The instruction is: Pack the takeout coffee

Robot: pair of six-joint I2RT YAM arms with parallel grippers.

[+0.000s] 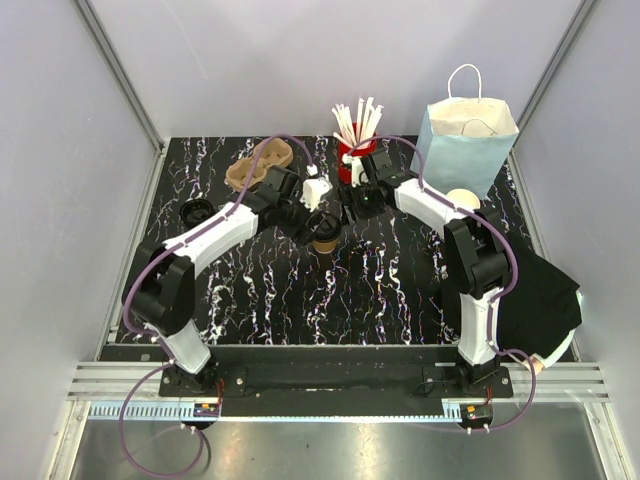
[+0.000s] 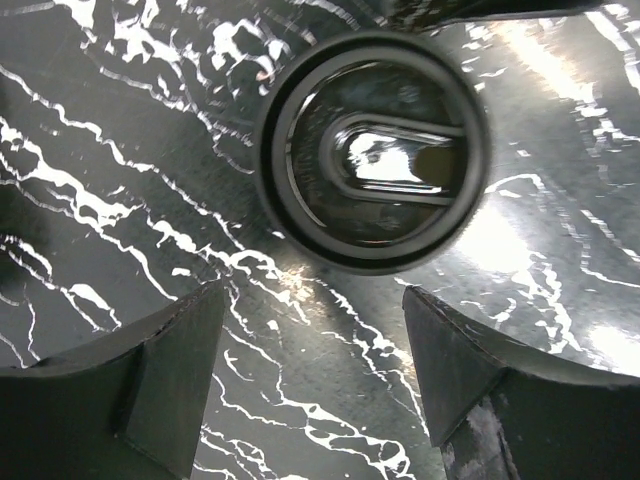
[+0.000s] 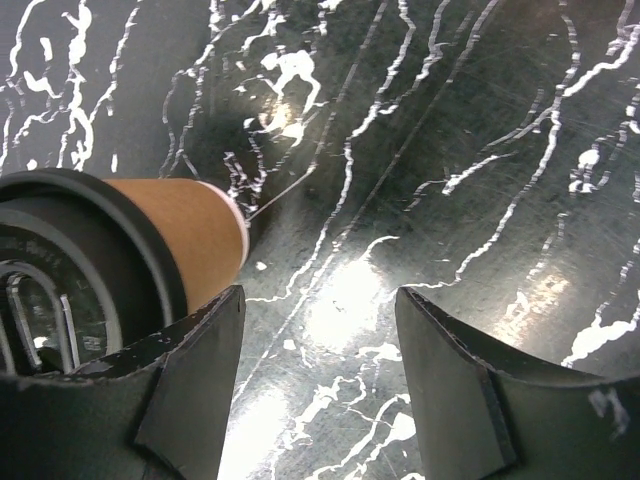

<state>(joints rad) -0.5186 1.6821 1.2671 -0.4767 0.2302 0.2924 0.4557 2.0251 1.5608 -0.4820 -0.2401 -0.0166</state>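
Left gripper (image 2: 312,297) is held wide with nothing between the fingers, and the black-lidded takeout coffee (image 2: 372,150) is seen just beyond the tips. Right gripper (image 3: 320,295) is partly open, the cup caught just outside one finger. The pale blue bag (image 1: 468,140) is stood far right on the marbled table (image 1: 400,300).

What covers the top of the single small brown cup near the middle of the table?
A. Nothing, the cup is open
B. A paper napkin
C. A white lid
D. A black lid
D: the cup carries a black lid. The left wrist view shows the lid from above as a dark round rim, and the right wrist view shows it fitted on the brown cup.
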